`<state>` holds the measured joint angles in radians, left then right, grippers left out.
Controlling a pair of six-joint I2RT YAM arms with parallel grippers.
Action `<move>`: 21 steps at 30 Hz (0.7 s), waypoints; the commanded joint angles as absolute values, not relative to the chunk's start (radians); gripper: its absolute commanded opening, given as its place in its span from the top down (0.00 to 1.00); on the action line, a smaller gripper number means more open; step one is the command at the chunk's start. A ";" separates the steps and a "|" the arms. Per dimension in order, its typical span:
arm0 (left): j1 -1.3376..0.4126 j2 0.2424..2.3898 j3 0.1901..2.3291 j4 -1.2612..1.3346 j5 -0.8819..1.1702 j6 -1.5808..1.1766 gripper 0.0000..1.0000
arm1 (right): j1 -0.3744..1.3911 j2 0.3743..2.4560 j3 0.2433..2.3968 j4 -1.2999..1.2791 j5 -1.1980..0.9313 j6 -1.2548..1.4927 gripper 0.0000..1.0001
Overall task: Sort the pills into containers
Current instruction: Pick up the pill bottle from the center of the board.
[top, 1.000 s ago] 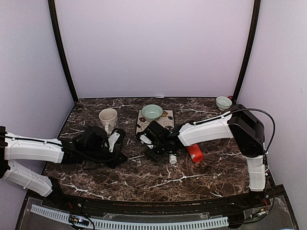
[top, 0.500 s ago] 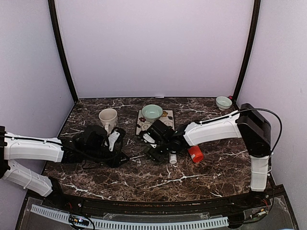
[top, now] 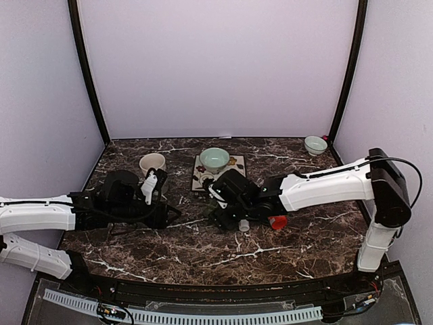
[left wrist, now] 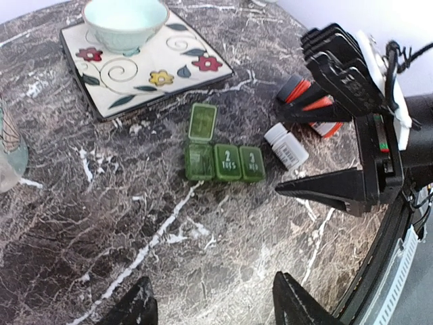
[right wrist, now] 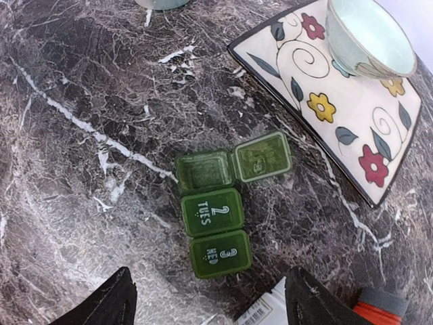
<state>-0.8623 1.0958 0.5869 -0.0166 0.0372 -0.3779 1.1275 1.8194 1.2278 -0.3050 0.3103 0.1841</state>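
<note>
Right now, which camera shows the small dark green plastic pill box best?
The right wrist view: the small dark green plastic pill box sits centred and large, one end lid flipped open, the other two lids' labels readable. The left wrist view shows the pill box smaller. In the top external view I cannot make it out.

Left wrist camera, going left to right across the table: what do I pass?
mug at the picture's edge → bowl → pill box → white bottle. The flowered plate and orange bottle overlap these, so they are left out.
</note>
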 commanded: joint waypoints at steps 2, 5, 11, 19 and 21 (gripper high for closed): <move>-0.865 1.066 0.645 0.011 0.014 -0.377 0.40 | 1.168 1.723 1.209 -0.297 0.454 0.367 0.26; -0.864 1.068 0.671 0.008 0.023 -0.363 0.40 | 1.173 1.723 1.251 -0.380 0.509 0.432 0.27; -0.855 1.071 0.688 -0.008 0.022 -0.365 0.43 | 1.165 1.739 1.324 -0.553 0.598 0.555 0.29; -0.765 1.098 0.631 0.067 0.199 -0.382 0.15 | 1.097 1.716 1.330 -0.719 0.615 0.630 0.25; -0.752 1.097 0.616 0.090 0.219 -0.381 0.11 | 1.077 1.711 1.326 -0.755 0.614 0.639 0.24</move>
<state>-0.7773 1.0996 0.6518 0.0296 0.1326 -0.3790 1.1137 1.7370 1.3113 -0.6441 0.5812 0.5865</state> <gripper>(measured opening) 0.863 0.754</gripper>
